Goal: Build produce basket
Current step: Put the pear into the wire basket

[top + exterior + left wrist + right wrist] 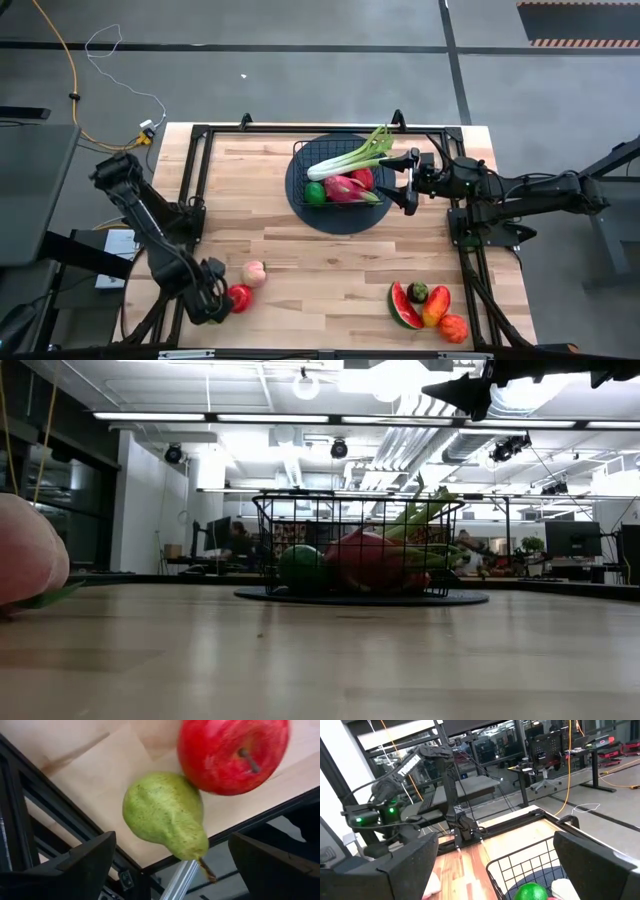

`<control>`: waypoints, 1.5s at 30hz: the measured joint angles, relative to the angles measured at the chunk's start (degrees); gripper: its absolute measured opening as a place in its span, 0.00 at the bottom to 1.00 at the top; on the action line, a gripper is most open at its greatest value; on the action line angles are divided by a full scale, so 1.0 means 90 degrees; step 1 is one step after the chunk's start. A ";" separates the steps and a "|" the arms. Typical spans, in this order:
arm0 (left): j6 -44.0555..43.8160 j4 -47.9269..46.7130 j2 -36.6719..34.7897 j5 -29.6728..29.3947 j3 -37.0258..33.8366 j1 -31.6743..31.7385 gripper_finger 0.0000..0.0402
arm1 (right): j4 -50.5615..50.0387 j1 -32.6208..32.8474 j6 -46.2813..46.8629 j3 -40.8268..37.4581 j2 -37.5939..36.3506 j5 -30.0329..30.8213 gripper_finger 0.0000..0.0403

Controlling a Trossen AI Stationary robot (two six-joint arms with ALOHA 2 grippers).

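Produce is split into three camps on the pale wooden tabletop point(330, 270), and we can see why: the black wire-grid basket point(300, 160) sits on its dark round mat point(296, 206) at the far middle, already holding the green-white leafy stalk point(350, 155), the pink dragon fruit point(343, 188) and a green round fruit point(315, 194), so what remains lies loose near the front edge within reach of either arm. Down at the front left corner, the left claw point(170, 865) hangs just above a green speckled pear point(167, 815) that touches a shiny red apple point(230, 755), jaws spread wide and gripping nothing, so we judge the pear is the next pick. A pink peach point(254, 273) rests just beside that apple. On the far side, the right claw point(410, 180) hovers just beside the basket's rim, also wide open and empty, its arm stretched in level from the right edge, wrist raised clear above the wire. At the front right, a red watermelon slice point(403, 306) and a yellow-red mango point(436, 305) wait in a tight cluster with other small fruits, which we take to be the right arm's share.
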 joint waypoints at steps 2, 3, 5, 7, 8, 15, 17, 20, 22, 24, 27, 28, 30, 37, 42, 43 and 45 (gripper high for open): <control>0.0040 -0.0154 0.0158 -0.0032 0.0206 0.0005 0.93 | -0.0024 -0.0018 0.0000 -0.0001 0.0000 -0.0003 0.96; 0.0042 -0.0211 0.0262 -0.0025 0.0282 0.0005 0.93 | -0.0023 -0.0031 0.0000 -0.0001 0.0000 -0.0003 0.96; 0.0054 -0.0225 0.0477 -0.0021 0.0361 0.0000 0.93 | -0.0023 -0.0061 0.0000 0.0000 0.0000 -0.0005 0.96; 0.0138 -0.0198 0.0672 -0.0001 0.0436 -0.0007 0.93 | -0.0027 -0.0099 0.0000 0.0000 0.0000 -0.0005 0.96; 0.0213 -0.0189 0.0773 0.0011 0.0478 -0.0007 0.93 | -0.0032 -0.0114 0.0000 0.0000 0.0000 -0.0005 0.96; 0.0290 -0.0173 0.1415 0.0380 0.0537 -0.0005 0.93 | -0.0252 -0.0173 0.0017 0.0000 0.0000 -0.0005 0.96; 0.0285 -0.0139 0.1550 0.0456 0.0540 -0.0005 0.93 | -0.0353 -0.0173 0.0017 0.0000 0.0000 -0.0005 0.96; 0.0347 -0.0132 0.1689 0.0391 0.0537 -0.0005 0.93 | -0.0406 -0.0173 0.0017 0.0000 0.0000 -0.0006 0.96; 0.0385 -0.0135 0.1785 0.0344 0.0536 -0.0003 0.93 | -0.0430 -0.0175 0.0019 0.0000 0.0000 -0.0005 0.96; 0.0395 -0.0114 0.1839 0.0343 0.0525 0.0000 0.93 | -0.0434 -0.0173 0.0017 0.0000 0.0000 -0.0005 0.96; 0.0426 -0.0110 0.1902 0.0358 0.0525 0.0000 0.93 | -0.0450 -0.0173 0.0017 0.0000 0.0000 -0.0005 0.96; 0.0459 -0.0110 0.1910 0.0368 0.0525 0.0000 0.93 | -0.0468 -0.0173 0.0017 0.0000 0.0000 -0.0005 0.96; 0.0514 -0.0108 0.1912 0.0365 0.0525 0.0000 0.93 | -0.0516 -0.0173 0.0017 0.0000 0.0000 -0.0003 0.96; 0.0564 -0.0102 0.1920 0.0402 0.0518 0.0000 0.93 | -0.0677 -0.0173 0.0017 0.0000 0.0000 -0.0003 0.96; 0.0574 -0.0108 0.1922 0.0455 0.0513 0.0000 0.88 | -0.0701 -0.0173 0.0017 0.0000 0.0000 -0.0003 0.96; 0.0636 -0.0108 0.1922 0.0461 0.0513 0.0000 0.86 | -0.0705 -0.0173 0.0017 0.0000 0.0000 -0.0003 0.96; 0.0821 -0.0111 0.1908 0.0484 0.0509 0.0000 0.82 | -0.0715 -0.0173 0.0017 0.0000 0.0000 -0.0003 0.96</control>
